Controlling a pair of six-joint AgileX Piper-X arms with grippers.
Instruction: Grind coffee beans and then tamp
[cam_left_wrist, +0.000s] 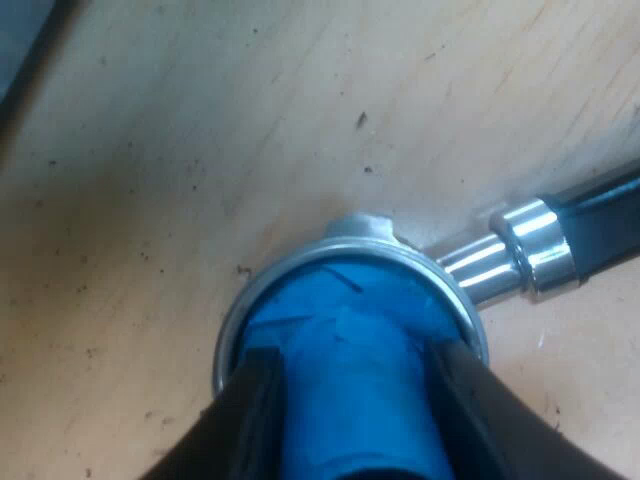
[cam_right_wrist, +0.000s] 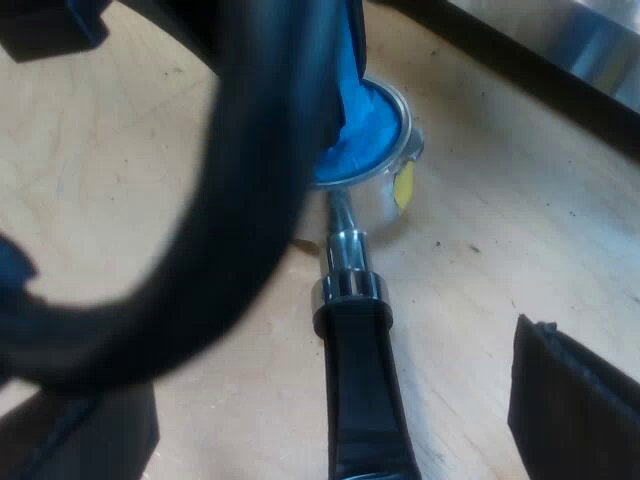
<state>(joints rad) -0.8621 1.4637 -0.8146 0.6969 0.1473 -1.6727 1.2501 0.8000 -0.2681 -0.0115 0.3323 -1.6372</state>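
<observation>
The metal holder (cam_left_wrist: 352, 236) lies on the wooden table with its basket facing up. A blue tamper (cam_left_wrist: 345, 330) stands inside the basket, and my left gripper (cam_left_wrist: 350, 375) is shut on its blue stem, one black finger (cam_left_wrist: 240, 420) on each side. From the rim, the holder's chrome neck (cam_left_wrist: 525, 255) leads to the dark handle. In the right wrist view the handle (cam_right_wrist: 358, 390) points toward the camera, with the blue tamper (cam_right_wrist: 365, 135) at its far end. My right gripper (cam_right_wrist: 330, 425) is open, its fingers wide apart on either side of the handle without touching it.
The espresso machine's steel body (cam_right_wrist: 590, 40) stands just beyond the holder, above a dark base edge. The wooden tabletop (cam_left_wrist: 200, 150) is speckled with coffee grounds. A yellow patch (cam_right_wrist: 402, 185) marks the holder's side.
</observation>
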